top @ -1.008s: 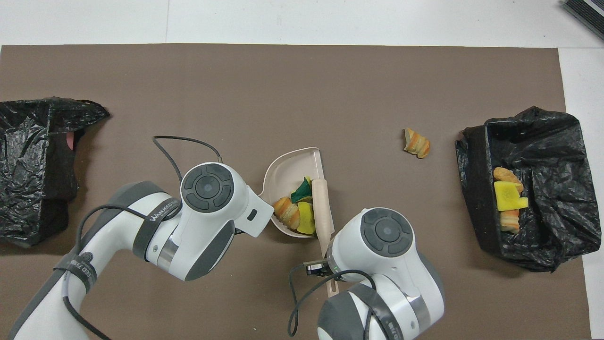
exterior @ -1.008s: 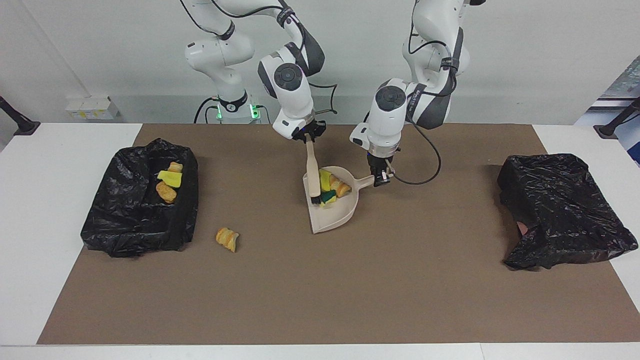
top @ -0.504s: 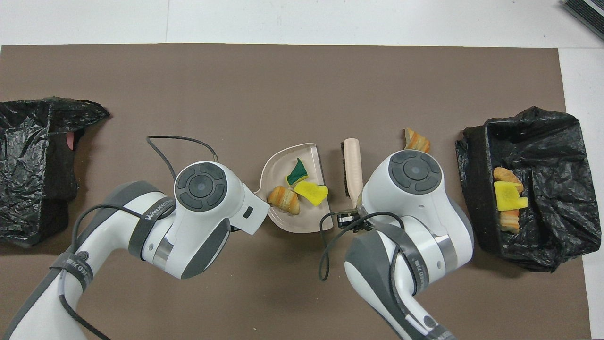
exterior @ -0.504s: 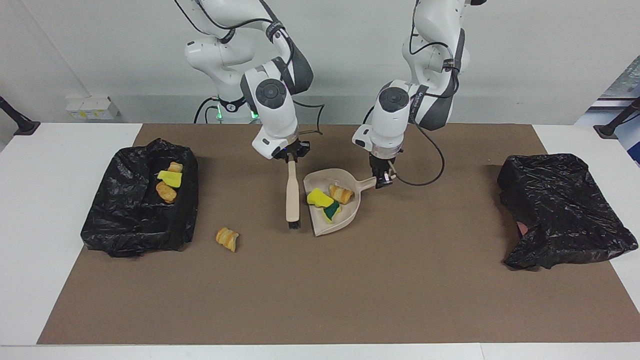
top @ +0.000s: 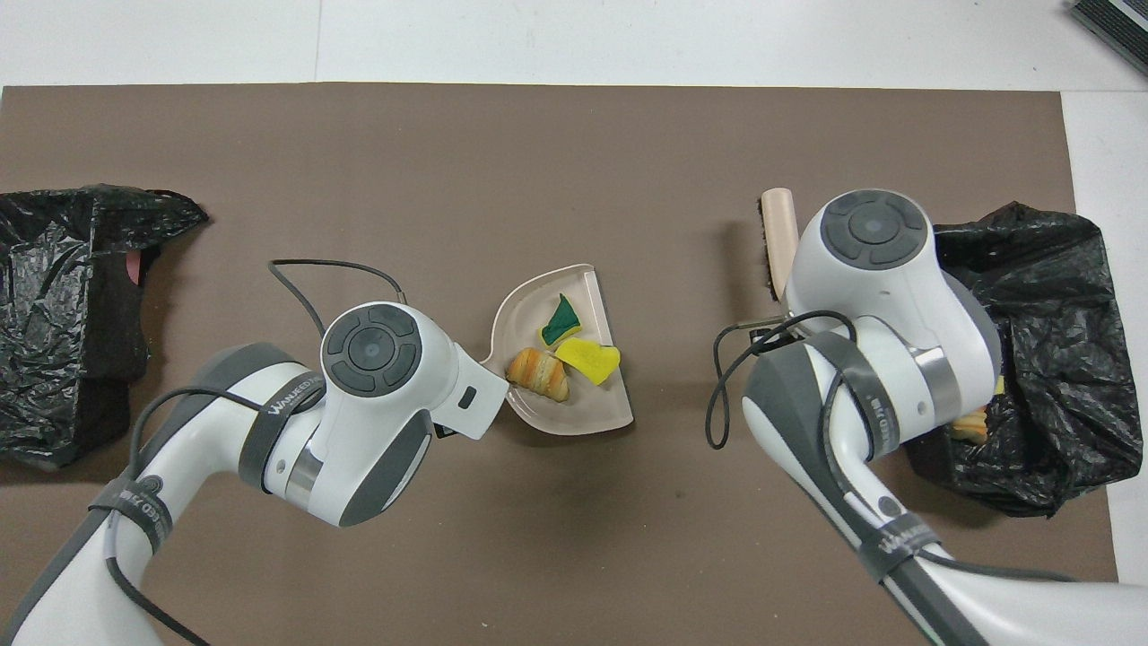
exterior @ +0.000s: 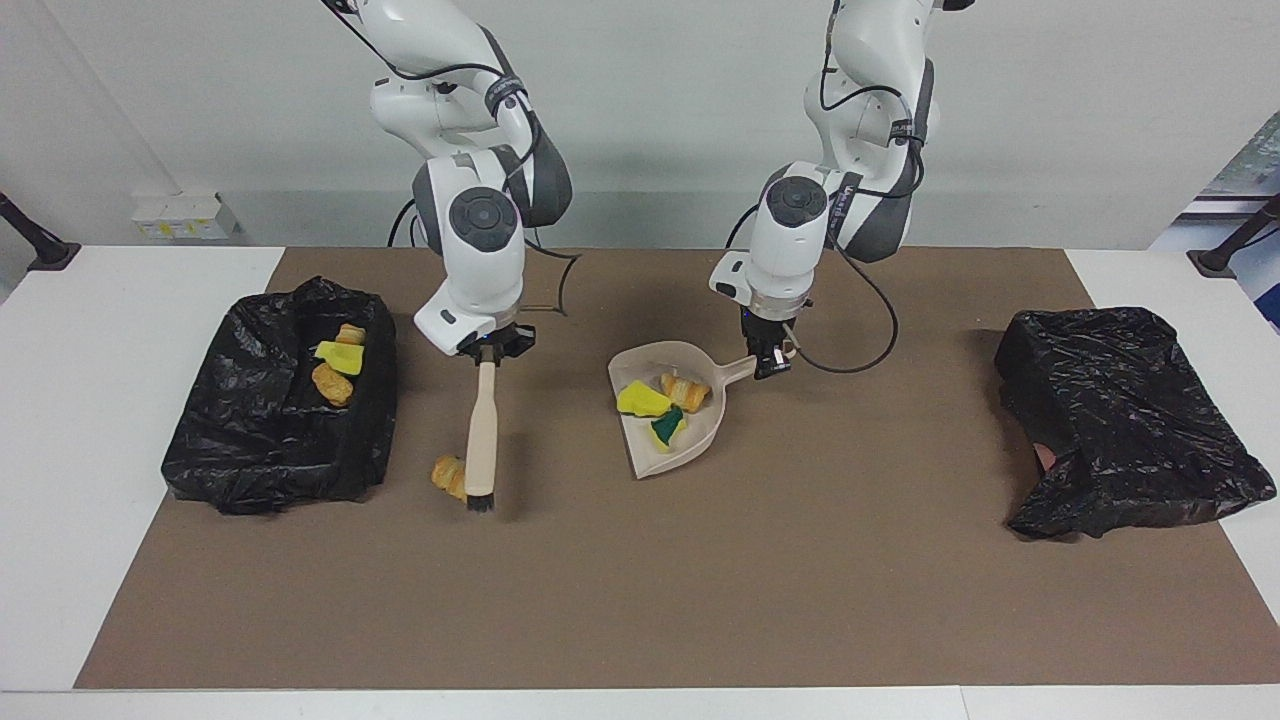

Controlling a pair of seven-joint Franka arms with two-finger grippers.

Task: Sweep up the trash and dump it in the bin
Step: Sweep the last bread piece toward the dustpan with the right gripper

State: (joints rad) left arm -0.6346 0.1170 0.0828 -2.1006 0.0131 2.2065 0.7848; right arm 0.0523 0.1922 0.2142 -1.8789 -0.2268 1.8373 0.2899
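At centre frame, the left gripper (exterior: 768, 366) clasps the dustpan (exterior: 676, 441) carrying three scraps (exterior: 662, 398); the right gripper (exterior: 489, 352) grips a brush (exterior: 481, 440) above a pastry (exterior: 447, 474) at lower left, beside the bin (exterior: 270, 440).

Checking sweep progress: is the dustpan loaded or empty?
Loaded: the dustpan holds three bits: a yellow sponge chunk, a green one, a pastry lump.

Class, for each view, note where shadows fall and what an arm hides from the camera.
Facing view: the brush casts a soft shadow on the mat, toward the dustpan. Overhead view: the right arm hides the loose pastry lump and part of the trash bin.
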